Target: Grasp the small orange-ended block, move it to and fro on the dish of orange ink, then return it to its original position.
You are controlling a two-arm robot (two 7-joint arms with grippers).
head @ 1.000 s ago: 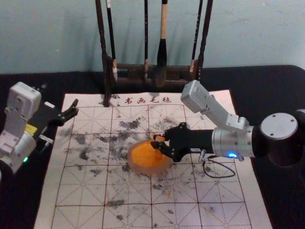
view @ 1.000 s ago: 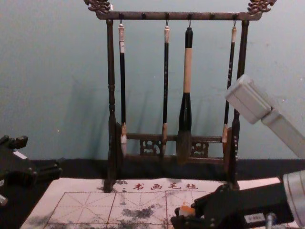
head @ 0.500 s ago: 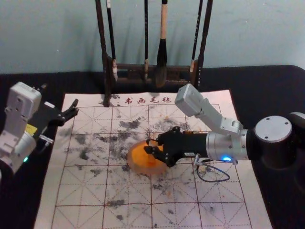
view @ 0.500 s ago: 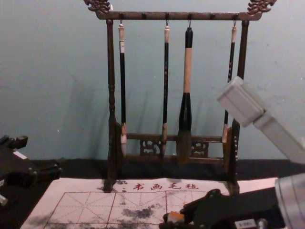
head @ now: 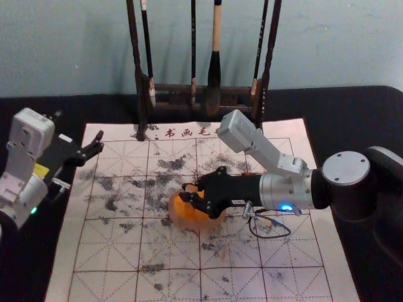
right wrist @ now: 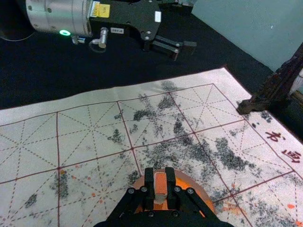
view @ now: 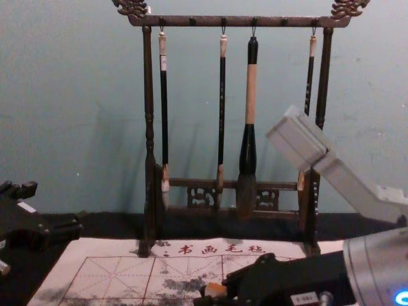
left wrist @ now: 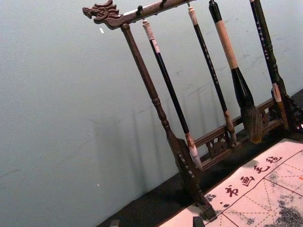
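Over the ink dish (head: 196, 225), the right gripper (right wrist: 160, 178), clamped on the block (right wrist: 161, 187), has shifted leftward, likely an inking stroke; the left gripper (head: 99, 141) waits open, far left.

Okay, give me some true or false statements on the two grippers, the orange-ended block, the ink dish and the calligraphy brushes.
1. The right gripper grips the orange-ended block. True.
2. The left gripper is over the ink dish. False: it is near the mat's left edge.
3. Four brushes hang from the rack. True.
4. The thickest brush hangs leftmost. False: it is third from left in the chest view.
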